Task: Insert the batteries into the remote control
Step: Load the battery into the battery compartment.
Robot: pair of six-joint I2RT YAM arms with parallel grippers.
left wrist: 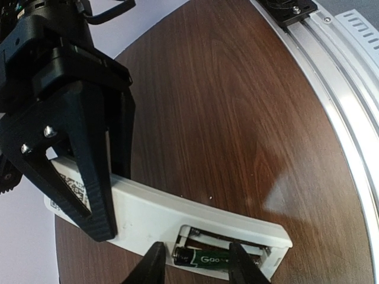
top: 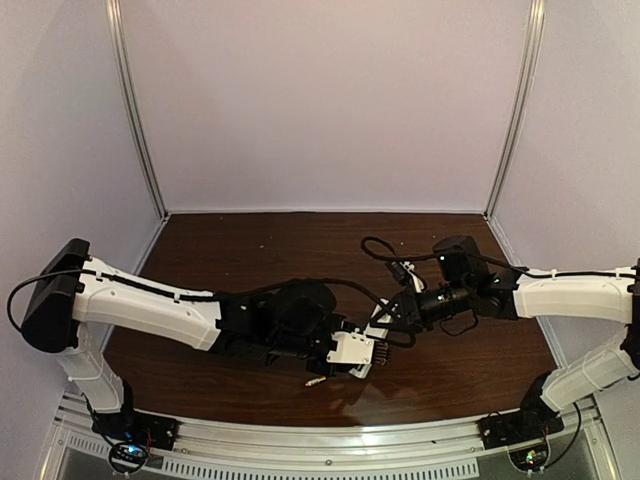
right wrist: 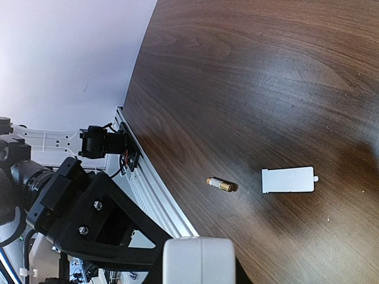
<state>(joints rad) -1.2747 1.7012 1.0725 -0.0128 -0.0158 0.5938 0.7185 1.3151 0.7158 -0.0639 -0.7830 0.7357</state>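
Note:
The white remote control (left wrist: 148, 210) is held back-up above the table, my right gripper (right wrist: 199, 267) shut on its end, whose fingers (left wrist: 89, 177) show black in the left wrist view. In its open recess lies a dark green battery (left wrist: 213, 259). My left gripper (left wrist: 200, 266) hovers over the recess, open, one fingertip just off the battery's left end and the other overlapping its right part. A gold-coloured battery (right wrist: 221, 184) lies loose on the table, also seen from above as the battery (top: 316, 381) near the front edge.
A small flat white cover piece (right wrist: 287, 179) lies on the table right of the loose battery. The metal front rail (left wrist: 349, 89) runs along the near table edge. Both arms meet over the middle front of the brown table (top: 300, 250).

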